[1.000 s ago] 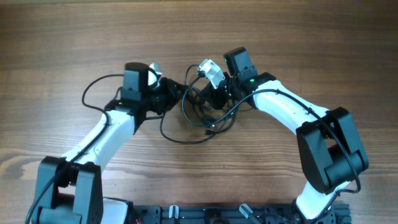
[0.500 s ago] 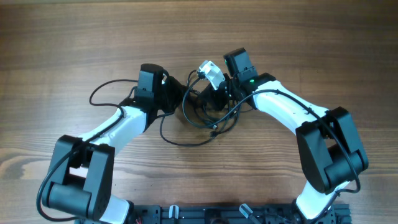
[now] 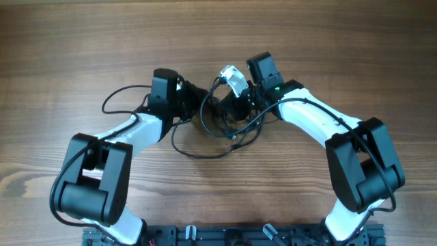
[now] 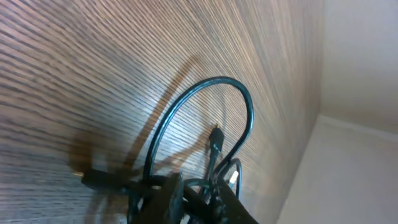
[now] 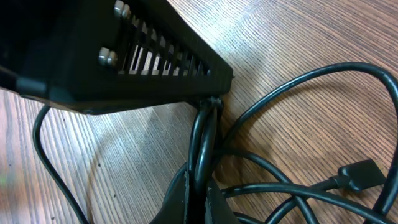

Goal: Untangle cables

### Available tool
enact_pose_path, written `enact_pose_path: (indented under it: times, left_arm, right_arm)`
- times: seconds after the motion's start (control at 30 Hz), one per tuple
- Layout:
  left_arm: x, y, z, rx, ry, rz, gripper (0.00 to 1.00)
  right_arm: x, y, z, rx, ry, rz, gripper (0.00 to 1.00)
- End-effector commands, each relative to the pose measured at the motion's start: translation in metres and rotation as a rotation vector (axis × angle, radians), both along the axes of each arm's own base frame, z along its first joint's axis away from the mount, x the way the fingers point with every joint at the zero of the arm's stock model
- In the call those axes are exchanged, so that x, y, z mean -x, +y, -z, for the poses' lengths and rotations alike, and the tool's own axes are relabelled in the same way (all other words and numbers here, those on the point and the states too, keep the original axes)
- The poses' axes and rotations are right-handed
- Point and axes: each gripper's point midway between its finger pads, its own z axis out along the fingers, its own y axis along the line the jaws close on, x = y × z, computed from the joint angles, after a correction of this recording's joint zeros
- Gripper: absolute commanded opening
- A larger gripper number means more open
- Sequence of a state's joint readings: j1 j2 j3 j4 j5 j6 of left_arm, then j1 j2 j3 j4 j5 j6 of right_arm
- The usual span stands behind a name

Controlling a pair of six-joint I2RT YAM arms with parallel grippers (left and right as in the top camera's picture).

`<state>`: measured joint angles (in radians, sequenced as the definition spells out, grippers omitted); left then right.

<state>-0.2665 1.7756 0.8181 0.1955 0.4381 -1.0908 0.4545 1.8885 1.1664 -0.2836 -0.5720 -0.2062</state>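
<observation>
Between the right arm's fingers (image 5: 174,208), pressed together, runs a strand of the thin black tangled cables (image 5: 202,143). Just beside them, the left fingers (image 4: 171,202) sit among the loops, grip unclear. Pulling apart could cinch the knot — or drag it across the wooden tabletop (image 3: 68,55).

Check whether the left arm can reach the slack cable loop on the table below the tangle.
Likely yes: the loop lies on bare table close by the left gripper, uncovered; the right gripper pinches the tangle beside it, not over it.
</observation>
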Motion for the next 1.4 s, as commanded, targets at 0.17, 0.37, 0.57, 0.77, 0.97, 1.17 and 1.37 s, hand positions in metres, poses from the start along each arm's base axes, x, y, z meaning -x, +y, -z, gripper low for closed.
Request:
enact_pose_path:
  times: [0.17,0.37,0.57,0.77,0.97,1.17,1.37]
  left_arm:
    - [0.023,-0.030,-0.018,0.155,0.053,0.134,0.21]
    - [0.040,-0.036,0.006,0.044,0.110,0.142,0.08]
    - [0.042,-0.037,0.014,-0.017,0.106,0.131,0.08]
    - [0.052,-0.034,0.027,-0.055,0.142,0.159,0.04]
    - [0.071,-0.024,0.051,-0.145,0.193,0.234,0.04]
    - [0.080,-0.005,0.066,-0.246,0.252,0.200,0.04]
    - [0.077,0.023,0.074,-0.316,0.287,0.134,0.04]
  right_arm:
    - [0.004,0.009,-0.018,-0.051,-0.013,-0.022,0.05]
    - [-0.004,0.013,-0.024,-0.107,0.081,0.110,0.06]
    - [-0.002,0.012,-0.023,-0.107,0.108,0.129,0.08]
    - [-0.004,0.013,-0.024,-0.119,0.122,0.152,0.08]
    - [-0.008,0.012,-0.024,-0.112,0.118,0.179,0.08]
    - [-0.016,0.005,-0.019,-0.079,0.111,0.241,0.05]
    - [-0.018,-0.002,-0.057,-0.202,0.107,0.198,0.05]
